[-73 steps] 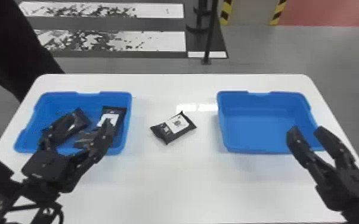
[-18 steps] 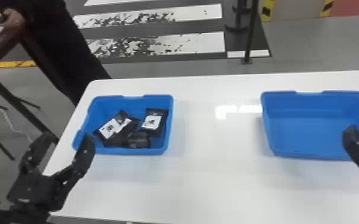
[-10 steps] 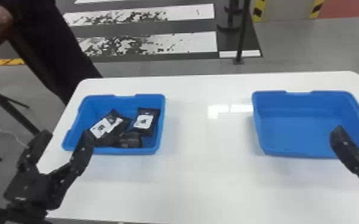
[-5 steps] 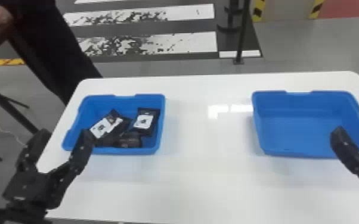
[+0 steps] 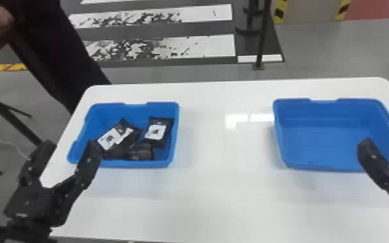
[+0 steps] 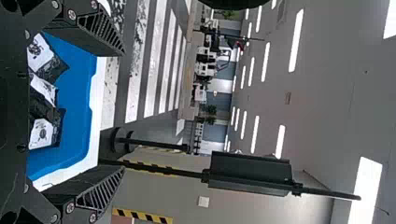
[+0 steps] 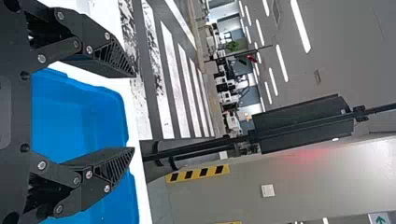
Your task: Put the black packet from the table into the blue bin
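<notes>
Looking at the labels first, we are seeing black packets (image 5: 135, 137) lying in the left blue bin (image 5: 158, 164), and the white label (image 5: 155, 132) on the packet by the bin's inner right side is bearing a small dark mark. Other white patches are showing on the overlapping, slanted packets at the left, and a dark, crumpled-looking packet (image 5: 141, 152) is sitting near the front wall. We are not able to tell which packet is the one the task is naming.

We are holding both arms out over the near part of the white counter (image 5: 219, 200). Our left gripper (image 5: 70, 145) is pointing forward at the near left corner of the left blue bin, its two fingers standing wide apart with nothing between them. Our right gripper (image 5: 383, 142) is hanging over the near right part of the right blue bin (image 5: 326, 168), its fingers also parted and holding nothing.

Beyond what the head view is giving us, the left wrist view is bringing in ceiling lights (image 6: 296, 39) and a dark panel (image 6: 250, 179) on a pole, with the packets lying past the spread left gripper (image 6: 122, 110). The right wrist view is adding a white wall plate (image 7: 267, 190) and a sign (image 7: 380, 218) with a green arrow, while the right gripper (image 7: 134, 112) is framing the inside of its bin.
</notes>
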Controlling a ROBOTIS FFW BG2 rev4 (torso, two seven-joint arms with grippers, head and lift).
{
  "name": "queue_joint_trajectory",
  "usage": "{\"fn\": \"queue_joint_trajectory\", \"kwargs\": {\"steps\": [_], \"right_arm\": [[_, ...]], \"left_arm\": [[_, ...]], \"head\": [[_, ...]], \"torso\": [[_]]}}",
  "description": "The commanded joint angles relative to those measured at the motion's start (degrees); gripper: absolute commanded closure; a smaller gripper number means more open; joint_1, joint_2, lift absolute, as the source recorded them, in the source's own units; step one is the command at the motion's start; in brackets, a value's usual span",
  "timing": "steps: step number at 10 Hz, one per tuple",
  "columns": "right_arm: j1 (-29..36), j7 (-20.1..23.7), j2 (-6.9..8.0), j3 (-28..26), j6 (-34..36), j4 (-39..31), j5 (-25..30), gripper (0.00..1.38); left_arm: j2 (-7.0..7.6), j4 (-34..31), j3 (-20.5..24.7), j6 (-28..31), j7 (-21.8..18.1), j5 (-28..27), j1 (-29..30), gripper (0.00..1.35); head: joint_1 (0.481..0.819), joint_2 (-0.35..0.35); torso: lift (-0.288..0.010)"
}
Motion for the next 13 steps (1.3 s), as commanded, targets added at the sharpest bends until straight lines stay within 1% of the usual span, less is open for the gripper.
{"fn": "queue_joint_trajectory", "kwargs": {"steps": [1, 11, 13], "right_arm": [[0.0, 0.0, 0.05, 0.0, 0.0, 0.03, -0.05, 0.51], [-0.14, -0.18, 0.05, 0.0, 0.0, 0.03, -0.05, 0.51], [-0.14, -0.18, 0.05, 0.0, 0.0, 0.03, -0.05, 0.51]], "left_arm": [[0.0, 0.0, -0.05, 0.01, 0.0, 0.13, 0.0, 0.17], [0.0, 0.14, -0.28, 1.0, 0.0, 1.73, 0.14, 0.17], [0.35, 0.14, -0.73, 0.44, 0.0, 1.62, 0.0, 0.17]], "head": [[0.695, 0.123], [0.695, 0.119], [0.695, 0.119]], "torso": [[-0.11], [-0.11], [-0.11]]}}
